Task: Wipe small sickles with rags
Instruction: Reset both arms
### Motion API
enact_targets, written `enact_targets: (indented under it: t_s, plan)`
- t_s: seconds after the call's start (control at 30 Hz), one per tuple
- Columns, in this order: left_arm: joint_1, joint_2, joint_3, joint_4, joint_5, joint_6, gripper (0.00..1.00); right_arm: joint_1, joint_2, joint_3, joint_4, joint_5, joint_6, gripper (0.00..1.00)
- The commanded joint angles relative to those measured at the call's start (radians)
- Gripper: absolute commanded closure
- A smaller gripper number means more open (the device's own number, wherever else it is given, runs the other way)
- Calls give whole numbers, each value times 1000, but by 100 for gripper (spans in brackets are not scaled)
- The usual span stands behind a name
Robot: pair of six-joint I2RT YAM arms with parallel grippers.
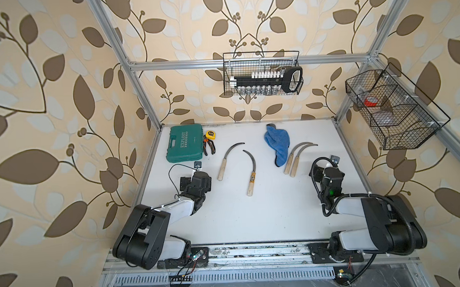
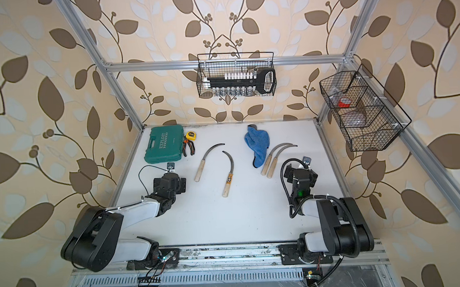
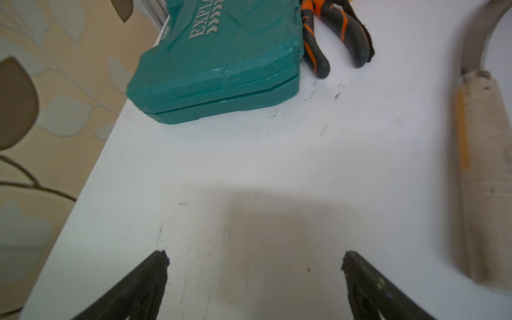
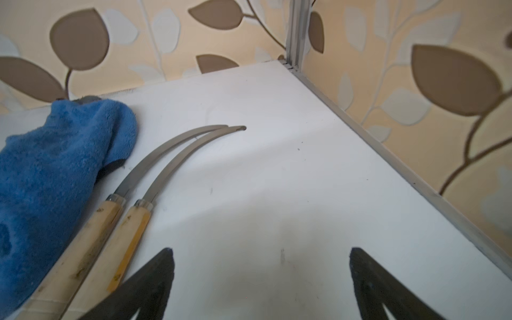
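Several small sickles lie flat on the white table (image 1: 253, 217). Two lie apart in the middle (image 1: 225, 161) (image 1: 250, 175). Two more lie side by side at the right (image 1: 290, 160) (image 1: 297, 162), touching the crumpled blue rag (image 1: 277, 143). My left gripper (image 3: 255, 257) is open over bare table, with the leftmost sickle's handle (image 3: 476, 171) beside it. My right gripper (image 4: 261, 255) is open and empty, just right of the paired handles (image 4: 130, 230). The rag (image 4: 55, 171) lies beyond them. In both top views each arm's wrist hides its fingers.
A green tool case (image 1: 185, 143), a yellow tape measure (image 1: 210, 134) and orange-handled pliers (image 1: 209, 147) sit at the back left. Wire baskets hang on the back rail (image 1: 263, 76) and the right rail (image 1: 392, 110). Aluminium frame posts edge the table.
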State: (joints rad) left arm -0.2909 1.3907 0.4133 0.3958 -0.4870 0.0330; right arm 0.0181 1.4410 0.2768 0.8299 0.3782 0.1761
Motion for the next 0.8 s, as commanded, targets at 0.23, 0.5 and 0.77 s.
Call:
enact_targets:
  t_s: [0.23,0.5,0.77]
  plan:
    - [243,118,-37,390,316,-52,1,-3,64,-16,245,-150,-91,2]
    - [237,102,-34,356,305,-59,1,0,52,-14,223,-147,-87,2]
    - [239,105,-28,347,312,-59,1,-1,52,-14,222,-147,-86,2]
